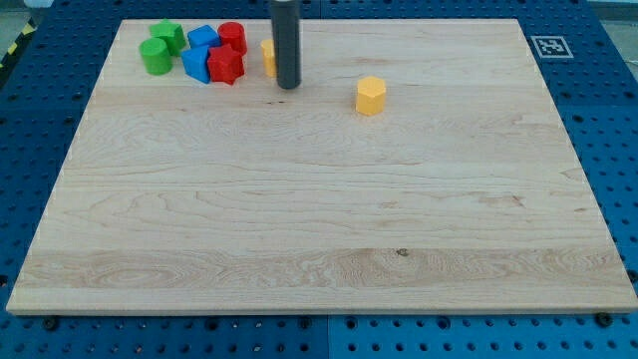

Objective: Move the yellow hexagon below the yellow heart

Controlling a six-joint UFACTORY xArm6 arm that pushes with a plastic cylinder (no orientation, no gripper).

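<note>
Rod tip (288,86) stands beside half-hidden yellow block (267,56), yellow hexagon (370,95) apart rightward; no gripper shows.

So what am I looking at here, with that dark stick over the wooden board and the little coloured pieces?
There is one camera picture, looking down at a slant on a wooden board lying on a blue pegged table. The dark stick is the end of a robot arm: a plain rod that holds nothing and only pushes pieces by sliding. My tip stands near the view's top, right in front of a yellow block it partly hides, probably the yellow heart. The yellow hexagon sits alone to the view's right of my tip. At the view's top left are two green blocks, two blue blocks and two red blocks, bunched together.
</note>
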